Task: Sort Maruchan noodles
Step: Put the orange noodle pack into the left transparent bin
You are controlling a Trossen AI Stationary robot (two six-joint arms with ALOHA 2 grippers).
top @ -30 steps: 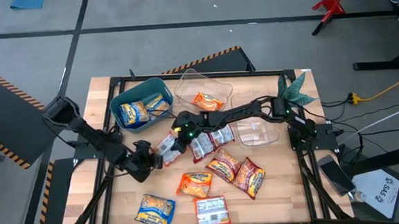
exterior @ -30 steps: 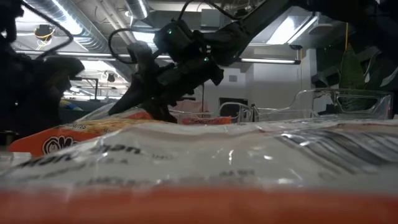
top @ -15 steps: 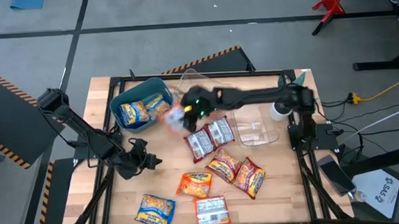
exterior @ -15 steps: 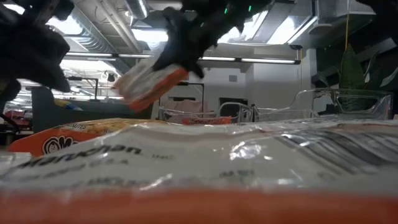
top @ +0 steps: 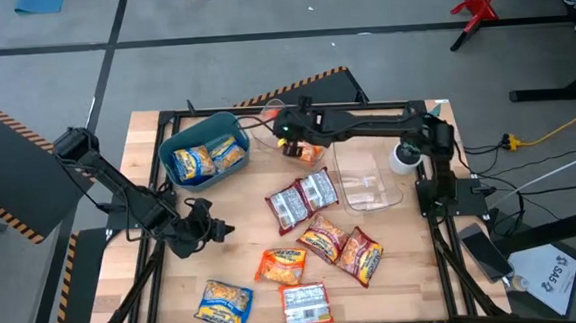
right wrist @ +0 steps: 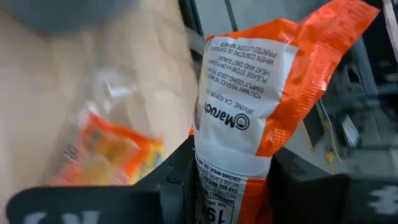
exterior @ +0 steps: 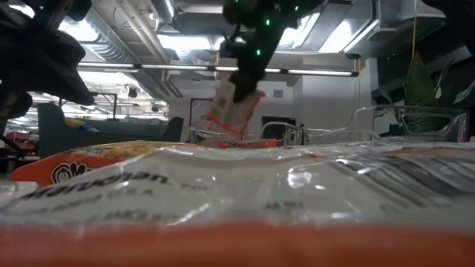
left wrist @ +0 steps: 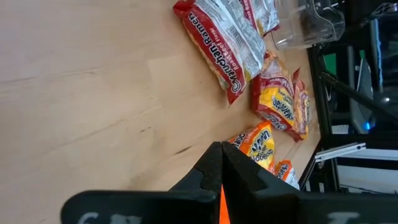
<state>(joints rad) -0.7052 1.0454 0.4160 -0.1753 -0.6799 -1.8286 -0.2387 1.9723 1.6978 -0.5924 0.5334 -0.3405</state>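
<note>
Nearest to the front edge, well in front of the teal bin, a blue-yellow packet and a red-and-white packet, both flat on the wooden table. A little closer to the bin, an orange packet and two red packets touching each other. Between these and the bin, off toward the right arm's side, two silvery red-white packets lying side by side. On the left arm's side, in front of the bin and clear of it, the left gripper low over bare wood, fingers pressed together on nothing. Inside the bin, two blue-yellow packets. Just beside the bin, toward the right arm, a clear container with an orange packet inside, seen blurred through the plastic in the right wrist view. Above this container, the right gripper, clamped on an orange-and-white packet that hangs upright over the container and not yet inside it. Farther from the bin on the same side, a second clear container, standing next to the silvery packets.
</note>
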